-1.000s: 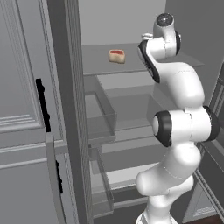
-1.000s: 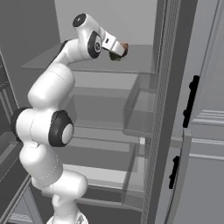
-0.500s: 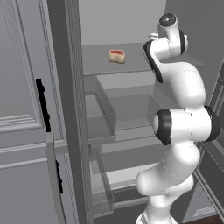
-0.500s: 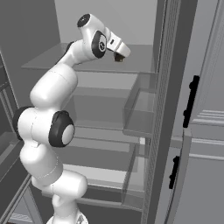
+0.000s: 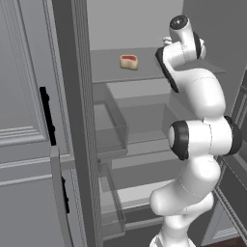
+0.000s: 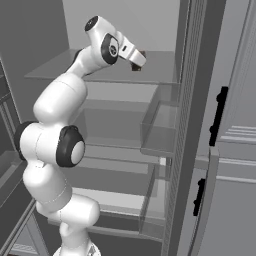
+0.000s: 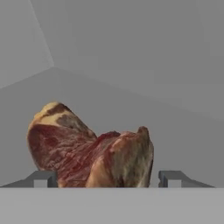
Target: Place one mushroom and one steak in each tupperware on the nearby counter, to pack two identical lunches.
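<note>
Arm advanced deeper onto top fridge shelf (image 5: 111, 70) since earlier frame. Gripper (image 7: 105, 180) wide, fingers straddling steak (image 7: 89, 151) at lower centre of hand view, not yet clamped. Second steak (image 5: 129, 61) upper centre, left base view. Recommended: centre jaws on meat, close gradually.

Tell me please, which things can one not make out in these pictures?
- Steak, hand view: its lower part is hidden behind the grey band at the bottom of the picture, so contact with the fingertips cannot be judged.
- Gripper, right base view: white and visible over the shelf, but its exact jaw gap is hard to judge.
- Second steak, left base view: too small for detail.
</note>
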